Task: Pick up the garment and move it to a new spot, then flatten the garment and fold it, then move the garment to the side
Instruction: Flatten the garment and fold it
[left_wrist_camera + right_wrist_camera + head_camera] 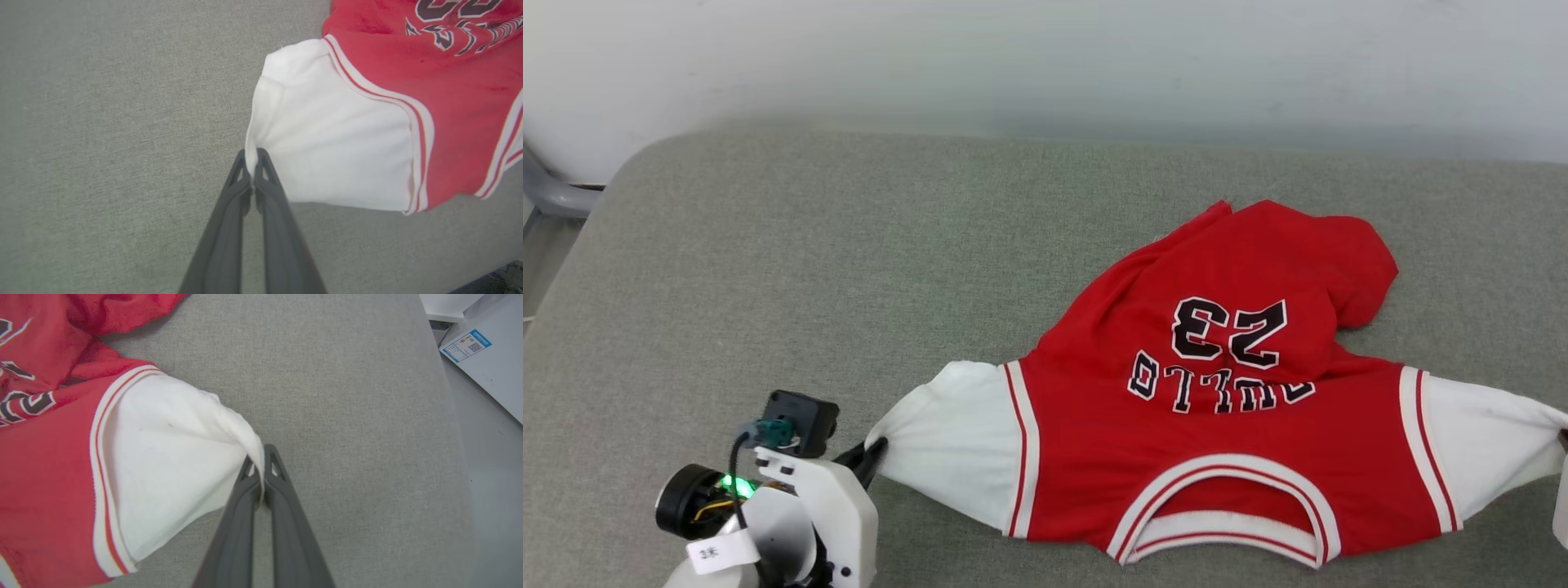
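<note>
Left gripper [254,155] is pinching shut on one white sleeve cuff [265,126], right gripper [261,455] on the other. We are seeing the garment [1217,441] lying half-spread, hem rumpled, on the grey cushion [849,245]. We are judging it light, limp, prone to sagging; cuffs are serving as holds.

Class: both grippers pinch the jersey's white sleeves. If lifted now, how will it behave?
Probably floppy: the jersey lies rumpled, so its middle would likely sag between the left gripper and right gripper. Likely light: thin sleeve cloth pleats at each pinch. It may drag on the textured grey surface.
</note>
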Robot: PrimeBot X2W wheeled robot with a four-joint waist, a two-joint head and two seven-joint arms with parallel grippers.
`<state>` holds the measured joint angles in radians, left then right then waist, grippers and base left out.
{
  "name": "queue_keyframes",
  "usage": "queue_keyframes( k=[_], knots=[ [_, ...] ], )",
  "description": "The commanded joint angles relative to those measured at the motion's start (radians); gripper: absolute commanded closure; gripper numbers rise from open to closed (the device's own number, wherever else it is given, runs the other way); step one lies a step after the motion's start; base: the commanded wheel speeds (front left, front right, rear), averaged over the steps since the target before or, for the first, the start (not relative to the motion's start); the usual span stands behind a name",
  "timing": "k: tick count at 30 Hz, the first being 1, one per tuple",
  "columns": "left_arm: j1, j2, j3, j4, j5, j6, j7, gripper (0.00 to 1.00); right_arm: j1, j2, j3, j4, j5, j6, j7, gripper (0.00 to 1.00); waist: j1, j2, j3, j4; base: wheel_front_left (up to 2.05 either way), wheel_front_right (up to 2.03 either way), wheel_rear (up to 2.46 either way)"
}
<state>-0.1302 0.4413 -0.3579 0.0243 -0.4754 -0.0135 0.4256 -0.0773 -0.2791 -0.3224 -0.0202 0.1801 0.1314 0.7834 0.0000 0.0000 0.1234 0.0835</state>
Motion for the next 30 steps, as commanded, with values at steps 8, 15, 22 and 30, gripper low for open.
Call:
queue_keyframes(
  k=[8,15,22,30],
  knots=[
    [0.060,0.068,0.113,-0.269,-0.054,0.062,0.023,1.00,-0.070,-0.056,-0.007,-0.125,0.099,-0.001,-0.010,1.00,0.0000,0.0000,-0.065,-0.004,0.00,0.00,0.00],
    [-0.027,0.123,0.230,-0.447,-0.084,0.076,0.016,1.00,-0.210,-0.123,-0.023,-0.205,0.154,-0.002,-0.020,1.00,0.0000,0.0000,-0.095,-0.020,0.00,0.00,0.00],
    [-0.179,0.168,0.321,-0.504,-0.089,0.080,0.005,1.00,-0.419,-0.173,0.014,-0.189,0.180,-0.002,-0.049,1.00,0.0000,0.0000,-0.103,-0.043,0.00,0.00,0.00],
    [-0.353,0.206,0.362,-0.479,-0.087,0.071,-0.002,1.00,-0.621,-0.193,0.097,-0.083,0.169,-0.002,-0.109,1.00,0.0000,0.0000,-0.069,-0.065,0.00,0.00,0.00]
  ],
)
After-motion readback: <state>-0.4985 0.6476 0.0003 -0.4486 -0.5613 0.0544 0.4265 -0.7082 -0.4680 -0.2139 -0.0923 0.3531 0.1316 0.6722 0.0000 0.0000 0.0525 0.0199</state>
